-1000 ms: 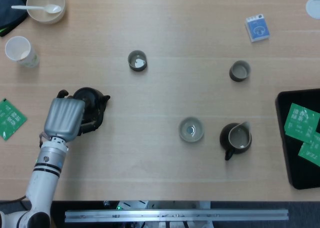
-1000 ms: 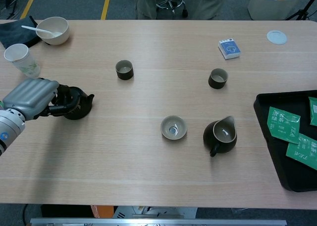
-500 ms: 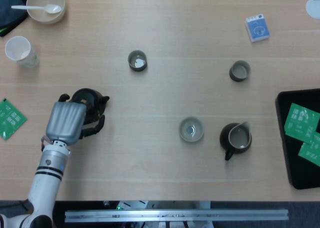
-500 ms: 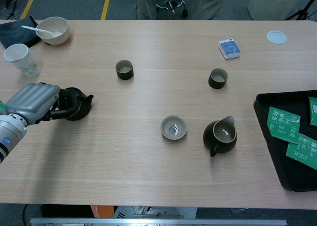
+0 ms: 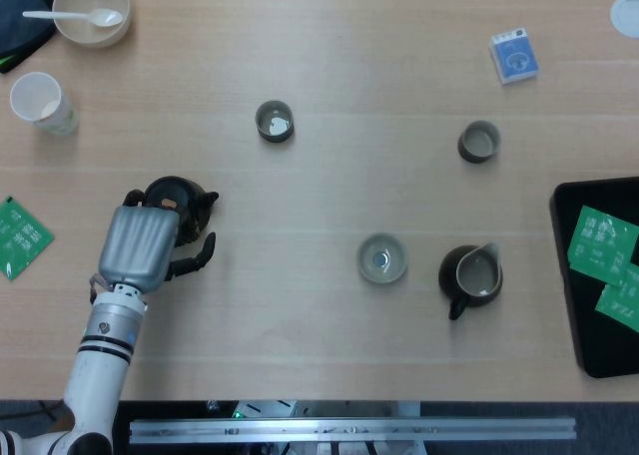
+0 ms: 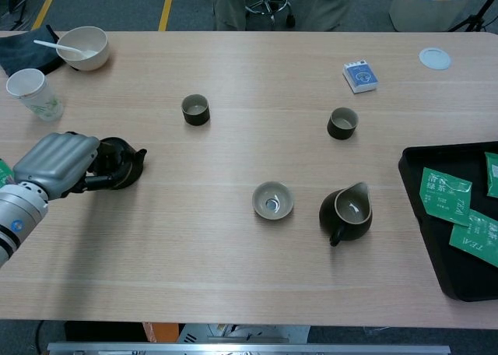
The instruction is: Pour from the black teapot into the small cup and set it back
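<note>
- My left hand (image 5: pixel 140 247) (image 6: pixel 57 163) sits on the table with the black teapot (image 5: pixel 180 204) (image 6: pixel 120 163) right at my fingertips, just ahead of it.
- Fingers look loosely curled beside the pot; honestly can't tell if they're gripping it.
- The small cup (image 5: pixel 274 121) (image 6: pixel 195 109) is well off, further ahead and to my right.

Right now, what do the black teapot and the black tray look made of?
Black teapot: probably dark glazed ceramic or cast iron; near-black, with only a dull sheen. Tray: looks like matte black plastic or lacquer, a flat even surface with a thin raised rim. Neither is certain from the look alone.
</note>
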`<state>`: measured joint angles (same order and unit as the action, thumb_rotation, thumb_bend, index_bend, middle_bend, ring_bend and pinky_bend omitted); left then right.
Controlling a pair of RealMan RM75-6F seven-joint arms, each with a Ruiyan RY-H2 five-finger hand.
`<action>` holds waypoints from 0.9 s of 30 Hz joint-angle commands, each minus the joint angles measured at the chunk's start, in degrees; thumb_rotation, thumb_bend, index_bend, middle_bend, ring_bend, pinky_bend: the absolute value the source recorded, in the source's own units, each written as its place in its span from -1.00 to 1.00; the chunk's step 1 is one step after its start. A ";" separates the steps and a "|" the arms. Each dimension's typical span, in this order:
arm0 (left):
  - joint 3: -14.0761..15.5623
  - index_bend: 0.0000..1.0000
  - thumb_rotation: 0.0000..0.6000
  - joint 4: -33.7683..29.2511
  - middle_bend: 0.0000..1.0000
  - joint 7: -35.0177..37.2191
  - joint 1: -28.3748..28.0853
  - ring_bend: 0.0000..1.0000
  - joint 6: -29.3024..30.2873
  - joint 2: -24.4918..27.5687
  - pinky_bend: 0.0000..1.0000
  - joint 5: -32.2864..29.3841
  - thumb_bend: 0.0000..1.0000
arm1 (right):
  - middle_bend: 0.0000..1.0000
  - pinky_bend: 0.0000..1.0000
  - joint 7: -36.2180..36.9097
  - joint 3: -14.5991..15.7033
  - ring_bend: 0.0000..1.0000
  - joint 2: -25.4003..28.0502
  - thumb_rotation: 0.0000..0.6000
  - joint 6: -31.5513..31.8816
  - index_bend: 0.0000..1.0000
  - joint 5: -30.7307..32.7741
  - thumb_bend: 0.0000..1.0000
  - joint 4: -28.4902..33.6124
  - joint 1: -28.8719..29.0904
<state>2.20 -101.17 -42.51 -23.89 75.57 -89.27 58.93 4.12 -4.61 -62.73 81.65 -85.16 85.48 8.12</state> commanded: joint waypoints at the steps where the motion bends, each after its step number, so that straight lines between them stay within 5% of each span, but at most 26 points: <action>1: -0.19 -0.05 -0.77 0.18 0.11 -0.18 0.03 -0.08 -0.26 -0.30 -0.54 -0.12 -0.32 | -0.37 -0.75 0.14 0.00 -0.61 -0.01 1.00 -0.02 -0.47 0.02 -0.13 -0.09 -0.02; 14: -0.54 0.00 -0.77 0.42 0.18 -1.16 0.12 -0.04 -1.36 -1.36 -0.54 -0.42 -0.32 | -0.38 -0.75 0.70 -0.05 -0.61 -0.27 1.00 -0.63 -0.47 0.38 -0.13 -0.70 0.12; 27: -1.16 0.19 -0.78 -0.27 0.48 -0.93 -0.39 0.21 -3.23 -0.58 -0.54 -1.09 -0.32 | -0.38 -0.75 0.92 -0.41 -0.61 -0.23 1.00 -0.67 -0.47 0.99 -0.13 -0.90 0.09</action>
<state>1.06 -101.39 -43.45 -24.23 72.37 -89.89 57.87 5.04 -5.02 -62.96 80.98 -84.16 84.58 8.21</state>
